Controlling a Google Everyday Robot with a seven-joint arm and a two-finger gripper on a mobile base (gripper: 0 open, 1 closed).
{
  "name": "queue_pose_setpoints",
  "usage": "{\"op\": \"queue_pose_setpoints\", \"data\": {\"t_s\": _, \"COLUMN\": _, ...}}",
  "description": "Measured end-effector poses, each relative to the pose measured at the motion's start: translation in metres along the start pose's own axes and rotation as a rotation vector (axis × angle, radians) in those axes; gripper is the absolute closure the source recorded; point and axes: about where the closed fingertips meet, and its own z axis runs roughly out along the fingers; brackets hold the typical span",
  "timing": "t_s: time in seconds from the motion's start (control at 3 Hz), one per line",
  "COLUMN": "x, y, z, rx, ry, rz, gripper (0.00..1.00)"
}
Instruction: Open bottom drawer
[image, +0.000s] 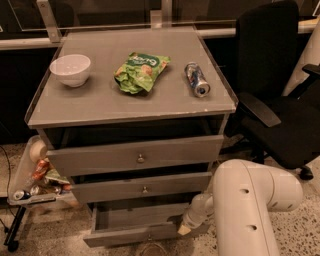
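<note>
The bottom drawer (125, 236) is the lowest and narrowest of three grey fronts on the cabinet. It stands pulled out toward me, with its plain grey interior (140, 218) showing and a small round knob (149, 237) at mid-front. My gripper (184, 228) sits at the end of the white arm (247, 200), against the right end of that drawer's front panel.
The top drawer (140, 158) and middle drawer (145, 189) are shut above. On the cabinet top are a white bowl (70, 69), a green chip bag (141, 71) and a can (197, 79). A black office chair (280, 100) stands right; a tray of snacks (35, 180) stands left.
</note>
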Motion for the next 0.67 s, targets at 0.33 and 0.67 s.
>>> {"op": "queue_pose_setpoints", "data": {"t_s": 0.33, "x": 0.000, "y": 0.000, "z": 0.000, "rx": 0.000, "ry": 0.000, "rz": 0.000, "gripper": 1.00}}
{"op": "queue_pose_setpoints", "data": {"t_s": 0.67, "x": 0.007, "y": 0.010, "z": -0.001, "rx": -0.015, "ry": 0.016, "rz": 0.010, "gripper": 1.00}}
